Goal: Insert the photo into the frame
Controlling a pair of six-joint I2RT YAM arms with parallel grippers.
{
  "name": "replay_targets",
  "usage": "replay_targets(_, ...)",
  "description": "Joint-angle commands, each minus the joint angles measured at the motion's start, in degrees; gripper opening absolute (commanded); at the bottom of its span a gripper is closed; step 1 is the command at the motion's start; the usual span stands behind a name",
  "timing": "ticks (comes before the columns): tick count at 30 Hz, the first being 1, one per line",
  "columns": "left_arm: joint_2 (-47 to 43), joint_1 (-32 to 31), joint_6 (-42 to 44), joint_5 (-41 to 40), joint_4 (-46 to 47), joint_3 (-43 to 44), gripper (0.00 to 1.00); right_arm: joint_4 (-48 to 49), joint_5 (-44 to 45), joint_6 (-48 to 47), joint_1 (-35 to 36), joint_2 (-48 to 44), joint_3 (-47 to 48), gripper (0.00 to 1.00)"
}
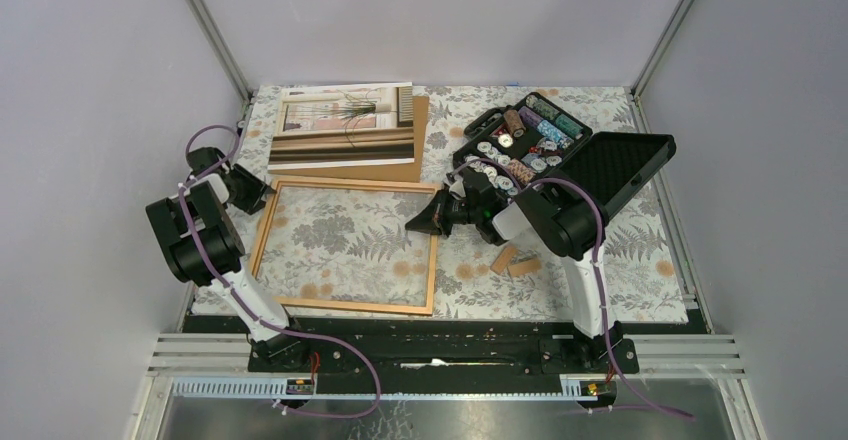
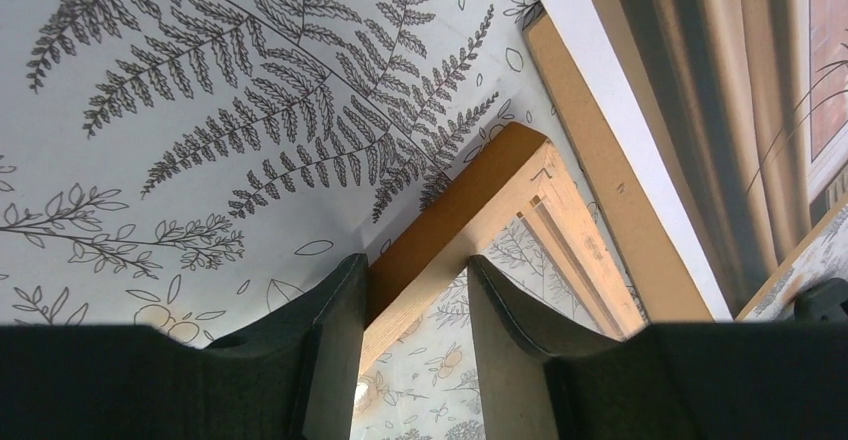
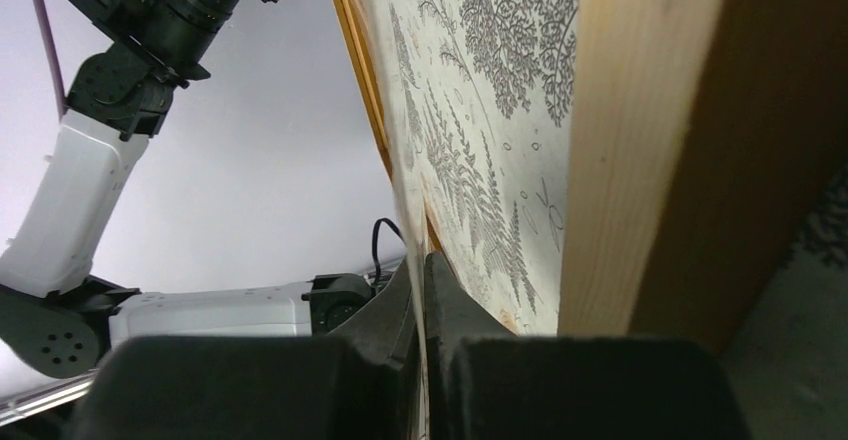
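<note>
Left gripper [image 2: 415, 275]: opening around frame [image 1: 345, 306] at its far-left corner.
Right gripper [image 1: 420, 222]: clenched tight, sitting at frame's right rail.
Photo [image 1: 345, 125]: lying just beyond frame's far rail.
Risk: frame twisting or slipping under uneven pulling.

Locate the plain brown backing board [image 1: 420, 145] at upper centre of the fern-patterned worktop [image 1: 645, 260]. An open black case [image 1: 625, 165] holding round tokens sits at upper right. Two small tan blocks [image 1: 515, 262] lie below it, right of centre.
</note>
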Motion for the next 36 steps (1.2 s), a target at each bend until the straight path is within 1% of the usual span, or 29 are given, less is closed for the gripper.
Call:
replay_targets(1, -2.4, 0.3, -3.3, 1.5, -1.4, -2.1, 0.46, 4.1, -1.6, 6.1, 1.7, -2.4, -0.4, 0.00)
replay_targets(7, -3.1, 0.7, -4.7, 3.5, 0.4, -3.4, 0.54, 2.3, -0.5, 6.9, 1.8, -4.2, -0.4, 0.00)
replay_targets(14, -2.3, 1.3, -6.2, 5.8, 2.0, -4.2, 0.63, 4.6, 0.3, 12.8, 1.8, -5.1, -1.3, 0.00)
replay_targets(17, -1.8, 1.5, -6.4, 6.5, 2.3, -4.2, 0.64, 6.6, 0.0, 16.1, 2.2, -4.6, -1.0, 0.00)
replay_targets(24, -1.5, 1.9, -6.7, 7.3, 2.5, -4.1, 0.66, 7.1, 1.5, 18.0, 3.1, -6.4, -1.3, 0.00)
replay_targets(27, -1.2, 2.0, -7.0, 7.8, 2.8, -4.1, 0.68, 7.6, 1.9, 18.8, 3.2, -6.8, -1.6, 0.00)
replay_targets(36, -1.2, 2.1, -7.6, 9.5, 3.5, -4.4, 0.70, 12.5, 2.0, 22.5, 3.2, -7.1, -2.3, 0.00)
